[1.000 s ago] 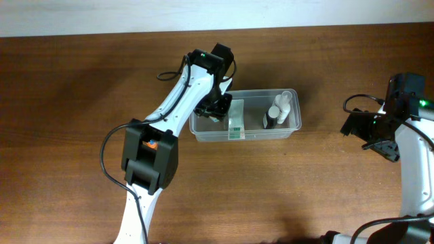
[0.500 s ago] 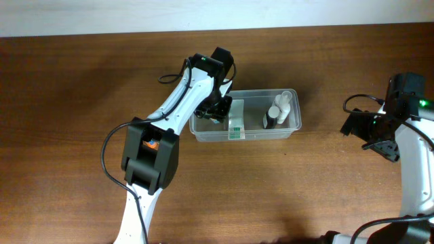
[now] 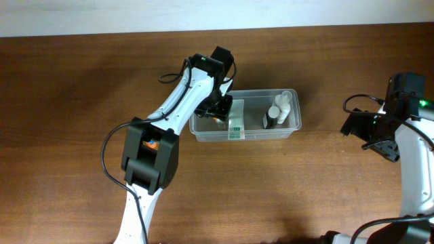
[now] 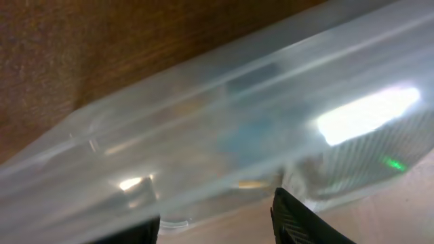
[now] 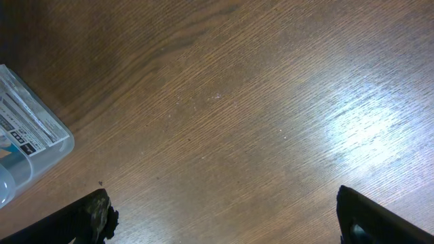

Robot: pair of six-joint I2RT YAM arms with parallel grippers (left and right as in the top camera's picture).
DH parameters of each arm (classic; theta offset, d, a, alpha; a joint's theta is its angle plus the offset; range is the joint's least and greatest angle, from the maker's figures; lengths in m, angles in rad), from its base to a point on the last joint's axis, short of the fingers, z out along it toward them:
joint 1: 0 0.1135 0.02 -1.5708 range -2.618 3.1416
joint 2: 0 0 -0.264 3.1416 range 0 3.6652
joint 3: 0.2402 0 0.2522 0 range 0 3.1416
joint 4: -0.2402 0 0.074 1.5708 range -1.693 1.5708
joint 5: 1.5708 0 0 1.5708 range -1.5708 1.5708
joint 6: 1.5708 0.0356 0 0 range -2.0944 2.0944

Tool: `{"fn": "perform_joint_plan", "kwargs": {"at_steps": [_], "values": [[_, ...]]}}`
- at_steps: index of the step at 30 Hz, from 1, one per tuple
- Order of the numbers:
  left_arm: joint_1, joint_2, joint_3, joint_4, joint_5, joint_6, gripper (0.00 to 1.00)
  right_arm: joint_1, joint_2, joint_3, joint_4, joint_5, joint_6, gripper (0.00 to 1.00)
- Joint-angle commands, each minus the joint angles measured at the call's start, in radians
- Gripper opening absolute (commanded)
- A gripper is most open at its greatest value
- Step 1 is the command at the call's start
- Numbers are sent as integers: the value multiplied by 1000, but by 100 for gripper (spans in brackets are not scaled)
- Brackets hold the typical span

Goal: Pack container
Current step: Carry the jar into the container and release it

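The container (image 3: 264, 135) sits mid-bench, holding bottles (image 3: 279, 110) at its right end and a green-labelled box (image 3: 236, 123) midway. The left gripper (image 3: 214, 110), slightly parted, dips into its left end. The right gripper (image 5: 227, 220), spread wide, hangs near the bench's right edge.

Robot lab (prob.), wood-grain table (image 3: 61, 135), left arm (image 3: 173, 112), right arm (image 3: 415, 163) w/ cables

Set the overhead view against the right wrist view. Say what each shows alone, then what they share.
Overhead only: the left arm with its tip in the container's left end, plus the small bottles and a green-and-white box inside it. Right wrist only: the right claw up close, wide open over bare wood, and a bright glare patch. Both: the wooden table and the container, though the wrist view catches just one corner.
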Motion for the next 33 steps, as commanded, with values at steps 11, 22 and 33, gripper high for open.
{"fn": "perform_joint_plan", "kwargs": {"at_steps": [11, 22, 33], "values": [[2, 22, -6, 18, -7, 1, 53, -4, -2, 2, 3, 2, 12, 98], [2, 21, 148, -88, -7, 5, 52, -4, -2, 2, 3, 2, 12, 98], [34, 21, 497, -410, -97, 31, 99, -4, -2, 2, 3, 2, 12, 98]]}}
